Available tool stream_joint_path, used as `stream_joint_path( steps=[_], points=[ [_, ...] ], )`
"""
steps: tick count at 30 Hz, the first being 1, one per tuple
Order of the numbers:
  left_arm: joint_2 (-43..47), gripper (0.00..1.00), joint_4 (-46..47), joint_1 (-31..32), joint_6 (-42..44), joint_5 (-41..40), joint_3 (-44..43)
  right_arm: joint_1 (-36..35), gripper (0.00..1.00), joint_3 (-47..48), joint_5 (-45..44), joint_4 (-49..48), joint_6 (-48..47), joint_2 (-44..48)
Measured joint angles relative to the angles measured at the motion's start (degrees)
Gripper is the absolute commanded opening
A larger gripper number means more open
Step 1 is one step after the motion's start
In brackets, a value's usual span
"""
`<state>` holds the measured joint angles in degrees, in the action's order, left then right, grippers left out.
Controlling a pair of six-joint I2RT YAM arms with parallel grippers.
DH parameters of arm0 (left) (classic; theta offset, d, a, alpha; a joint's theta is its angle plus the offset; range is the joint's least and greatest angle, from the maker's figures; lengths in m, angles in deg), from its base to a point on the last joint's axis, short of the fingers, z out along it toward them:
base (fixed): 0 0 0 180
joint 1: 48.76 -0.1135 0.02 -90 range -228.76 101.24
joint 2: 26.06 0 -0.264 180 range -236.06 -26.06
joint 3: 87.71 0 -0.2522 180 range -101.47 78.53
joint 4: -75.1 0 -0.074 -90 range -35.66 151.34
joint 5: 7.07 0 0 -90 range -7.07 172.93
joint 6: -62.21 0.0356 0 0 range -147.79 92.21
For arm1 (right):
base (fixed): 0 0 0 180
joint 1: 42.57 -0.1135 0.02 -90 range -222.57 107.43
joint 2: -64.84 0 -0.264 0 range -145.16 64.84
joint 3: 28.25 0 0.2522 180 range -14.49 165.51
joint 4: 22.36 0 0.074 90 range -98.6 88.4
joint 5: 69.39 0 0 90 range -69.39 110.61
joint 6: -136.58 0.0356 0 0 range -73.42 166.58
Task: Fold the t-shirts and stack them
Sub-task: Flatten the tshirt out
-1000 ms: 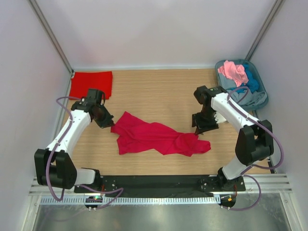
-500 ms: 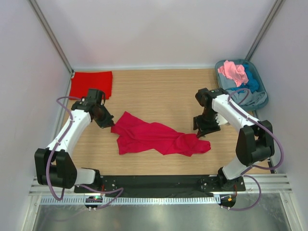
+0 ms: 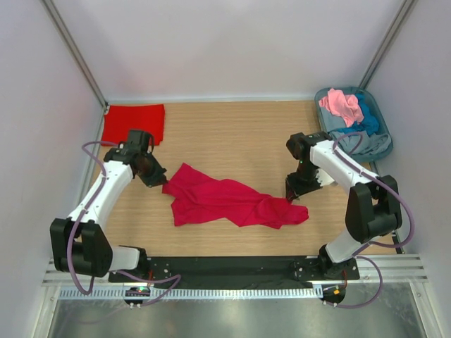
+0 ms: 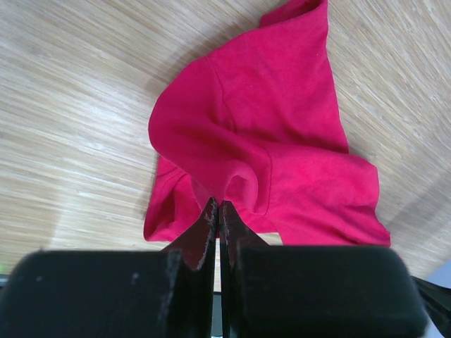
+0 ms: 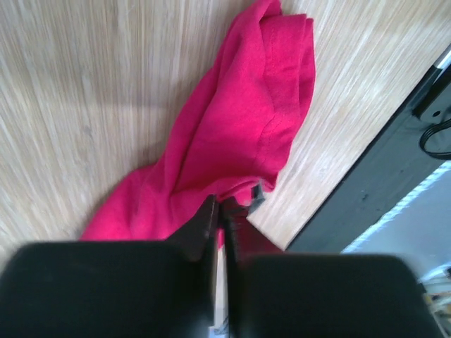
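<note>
Looks like the flattening step: crimson t-shirt lies crumpled, near-centre of table. Your L gripper jaws pinch its left edge. R gripper jaws are pressed together at its right end, hold unclear. Next you'd prob. pull the ends apart.

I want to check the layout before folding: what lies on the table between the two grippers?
The crumpled crimson t-shirt spans the stretch from the left gripper to the right gripper, seen in the top view.

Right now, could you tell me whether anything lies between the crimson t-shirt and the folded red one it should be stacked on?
Only the left arm, reaching across between the crimson t-shirt and the folded red t-shirt; nothing else visible.
</note>
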<state>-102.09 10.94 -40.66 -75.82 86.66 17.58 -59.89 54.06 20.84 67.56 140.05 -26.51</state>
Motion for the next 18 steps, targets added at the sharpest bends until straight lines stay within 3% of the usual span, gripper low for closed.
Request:
stream_joint_path(
  steps=[6,10,14,18],
  points=[
    [0.7,0.00,0.0,0.0,-1.3,0.0,0.0,1.5,0.01,1.8,-4.7,0.6,-3.0,0.0],
    [0.8,0.00,-1.9,0.0,-3.9,0.1,-4.5,2.0,0.01,12.0,-13.1,1.1,-9.7,0.3],
    [0.3,0.00,-4.2,0.0,-6.6,0.4,-17.2,2.2,0.01,27.4,-21.9,0.6,-22.0,2.2],
    [-1.7,0.00,-5.0,0.0,-9.4,0.0,-35.4,2.2,0.01,44.4,-27.9,-0.1,-34.4,5.8]
  ],
)
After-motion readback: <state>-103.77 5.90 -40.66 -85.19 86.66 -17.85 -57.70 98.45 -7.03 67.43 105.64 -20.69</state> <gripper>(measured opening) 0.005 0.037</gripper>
